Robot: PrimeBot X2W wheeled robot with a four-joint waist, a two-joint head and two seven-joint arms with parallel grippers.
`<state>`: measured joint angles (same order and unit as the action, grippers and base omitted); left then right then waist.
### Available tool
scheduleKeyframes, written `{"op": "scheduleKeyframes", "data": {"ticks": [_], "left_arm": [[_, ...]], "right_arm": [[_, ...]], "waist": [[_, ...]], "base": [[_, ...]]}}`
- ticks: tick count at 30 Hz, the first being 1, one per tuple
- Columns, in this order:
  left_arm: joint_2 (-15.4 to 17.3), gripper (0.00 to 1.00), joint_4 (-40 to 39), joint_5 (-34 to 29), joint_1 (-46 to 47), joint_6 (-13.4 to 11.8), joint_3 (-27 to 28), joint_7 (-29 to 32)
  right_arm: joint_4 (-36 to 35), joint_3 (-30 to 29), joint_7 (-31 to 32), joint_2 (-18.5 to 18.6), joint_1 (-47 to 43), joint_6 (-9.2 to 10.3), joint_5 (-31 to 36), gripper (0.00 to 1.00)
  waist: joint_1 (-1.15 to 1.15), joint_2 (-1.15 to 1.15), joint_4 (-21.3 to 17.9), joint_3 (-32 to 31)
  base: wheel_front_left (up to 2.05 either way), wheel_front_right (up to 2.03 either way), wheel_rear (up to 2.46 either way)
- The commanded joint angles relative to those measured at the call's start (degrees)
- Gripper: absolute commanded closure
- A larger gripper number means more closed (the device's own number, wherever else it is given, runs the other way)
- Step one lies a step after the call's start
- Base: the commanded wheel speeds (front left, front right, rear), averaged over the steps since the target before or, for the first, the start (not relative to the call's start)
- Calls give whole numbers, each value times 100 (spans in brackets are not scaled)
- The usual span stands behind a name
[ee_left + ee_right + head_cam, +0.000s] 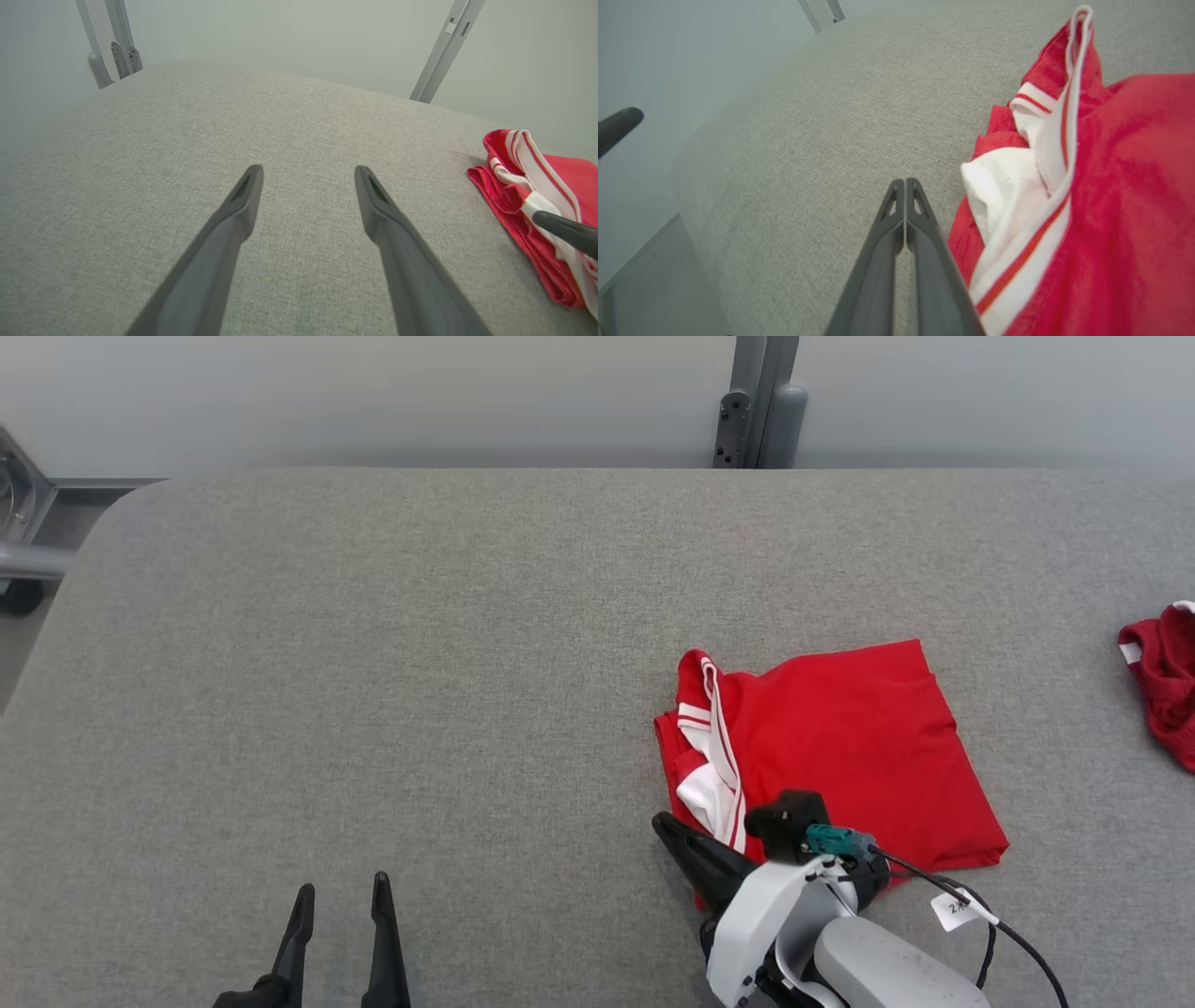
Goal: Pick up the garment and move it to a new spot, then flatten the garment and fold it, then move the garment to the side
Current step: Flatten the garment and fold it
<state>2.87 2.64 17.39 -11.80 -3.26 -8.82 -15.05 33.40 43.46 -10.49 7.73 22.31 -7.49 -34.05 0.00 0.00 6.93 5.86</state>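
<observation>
The garment (840,747) lies folded into a rough rectangle on the right half of the grey, cloth-covered surface (373,663), well clear of its far edge. Most of its top is plain red. Along its left side the folds bunch up and show the white double-stripe trim and a white panel. Its near-left corner is hidden in the head view behind the right arm's pale forearm (840,961); further right are a black cable (990,915) and a small white tag (954,907) whose print is too small to read.

The right pincer (665,825) is clenched, its two dark fingers pressed together with nothing between them. In its own wrist view the right pincer (904,184) points along bare grey cloth just beside the left edge of the garment (1134,186); whether it touches the fabric cannot be told.

The left pincer (342,896) stands released over bare surface towards the near-left, well apart from the garment, its base cut off by the bottom of the picture. In the left wrist view the left pincer (308,171) shows its fingers spread wide and empty, with the garment (514,196) cut off at the right.

A second red cloth (1167,681) lies crumpled towards the surface's right edge, only partly in frame. A grey metal post (761,401) rises behind the far edge.
</observation>
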Motion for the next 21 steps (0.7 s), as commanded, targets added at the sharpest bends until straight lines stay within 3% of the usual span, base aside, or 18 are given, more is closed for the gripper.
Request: {"op": "scheduleKeyframes", "data": {"ticks": [1,5,14,21], "left_arm": [[8,0,-1,10,-74,-29,25,-14],[8,0,-50,30,-128,-51,71,-14],[8,0,-120,57,-229,-71,66,-14],[7,0,-220,-118,-2,27,60,-14]], "right_arm": [[0,25,-83,28,83,0,-49,100],[-227,-170,-298,232,92,0,-111,100],[-789,-1216,-419,869,-138,-1,192,100],[-983,-1964,-345,921,-96,-1,460,100]], "waist": [[0,0,21,-76],[0,0,35,-158],[0,0,-11,-219],[0,0,-26,158]], "base": [[0,0,0],[0,0,0],[0,0,0],[0,0,0]]}}
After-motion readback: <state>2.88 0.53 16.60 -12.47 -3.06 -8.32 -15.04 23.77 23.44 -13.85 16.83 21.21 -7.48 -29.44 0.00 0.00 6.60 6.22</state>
